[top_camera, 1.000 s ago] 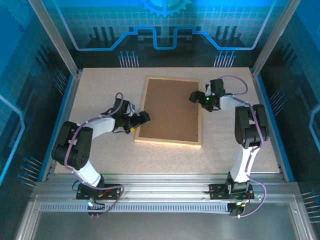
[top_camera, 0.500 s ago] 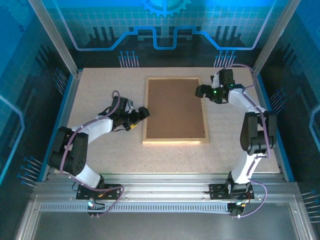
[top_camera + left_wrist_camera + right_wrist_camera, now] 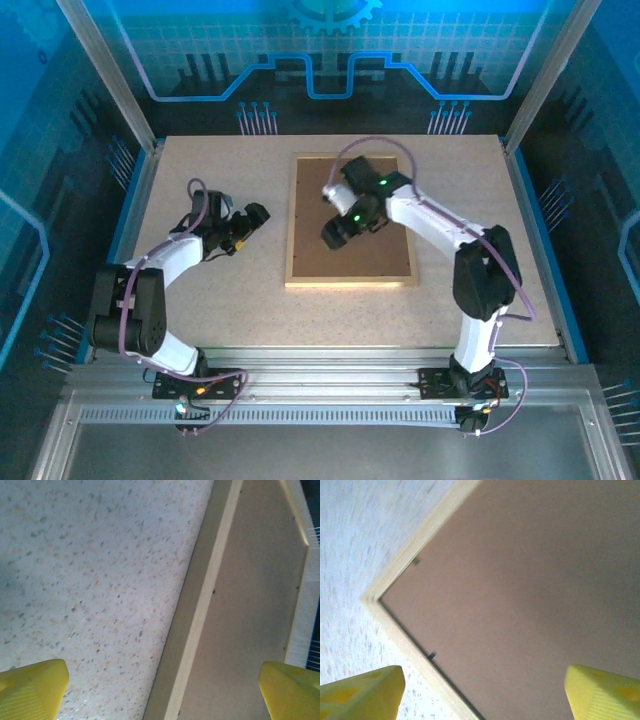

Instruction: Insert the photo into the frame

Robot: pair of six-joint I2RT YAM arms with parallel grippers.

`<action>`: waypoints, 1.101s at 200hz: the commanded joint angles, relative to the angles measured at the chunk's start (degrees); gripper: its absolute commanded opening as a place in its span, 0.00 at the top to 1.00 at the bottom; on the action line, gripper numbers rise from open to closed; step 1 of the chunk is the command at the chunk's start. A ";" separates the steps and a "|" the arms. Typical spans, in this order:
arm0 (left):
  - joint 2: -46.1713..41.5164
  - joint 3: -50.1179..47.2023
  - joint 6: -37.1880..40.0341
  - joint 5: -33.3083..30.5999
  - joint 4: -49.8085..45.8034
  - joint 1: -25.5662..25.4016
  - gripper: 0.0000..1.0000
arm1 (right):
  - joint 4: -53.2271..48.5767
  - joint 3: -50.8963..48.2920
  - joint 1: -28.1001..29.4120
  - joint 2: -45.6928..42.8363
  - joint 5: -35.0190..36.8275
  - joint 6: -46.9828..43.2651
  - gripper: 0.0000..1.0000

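Observation:
The frame [image 3: 291,225] lies flat at the table's middle, a thin light-wood rectangle with a plain brown backing board [image 3: 378,250] facing up inside it. The photo is hidden. My left gripper [image 3: 258,213] is low over the table, just left of the frame's left rail [image 3: 202,600]. It is open, and its yellow fingertips [image 3: 35,686] stand wide apart with nothing between them. My right gripper [image 3: 334,233] hangs over the backing board near the frame's left side. It is open and empty, looking down on a frame corner [image 3: 370,600] and the board [image 3: 530,580].
The speckled white tabletop [image 3: 200,290] stretches around the frame on all sides. Metal posts and blue walls close in the table at the left, right and back. My right arm [image 3: 430,215] reaches across the frame's upper right part.
The skewed frame was squared up a second ago. Since then my right gripper has swung from the frame's right rail to over the board, and my left gripper has drawn back leftward.

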 commanded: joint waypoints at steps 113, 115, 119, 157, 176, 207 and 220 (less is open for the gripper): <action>-6.29 -9.39 -1.20 3.31 1.36 2.19 0.01 | 0.25 3.85 14.71 11.21 3.32 -24.00 0.28; -6.27 -9.36 -1.32 3.33 1.40 2.22 0.01 | 0.27 3.75 14.75 11.25 3.36 -24.07 0.28; -6.26 -9.35 -1.39 3.40 1.46 2.20 0.01 | 0.34 3.76 14.92 11.26 3.33 -24.18 0.28; -5.88 -9.65 -1.92 3.79 2.40 2.20 0.01 | 3.52 0.20 15.35 10.72 4.58 -25.41 0.29; -5.51 -10.28 -2.63 4.19 3.59 2.20 0.01 | 5.41 -0.67 15.38 11.40 6.35 -25.71 0.29; -4.64 -10.84 -3.50 5.44 5.12 2.20 0.01 | 7.35 -1.14 15.45 12.82 6.75 -26.12 0.30; -4.62 -11.08 -3.70 5.61 5.40 2.20 0.01 | 7.91 -1.59 15.66 13.06 7.34 -26.34 0.31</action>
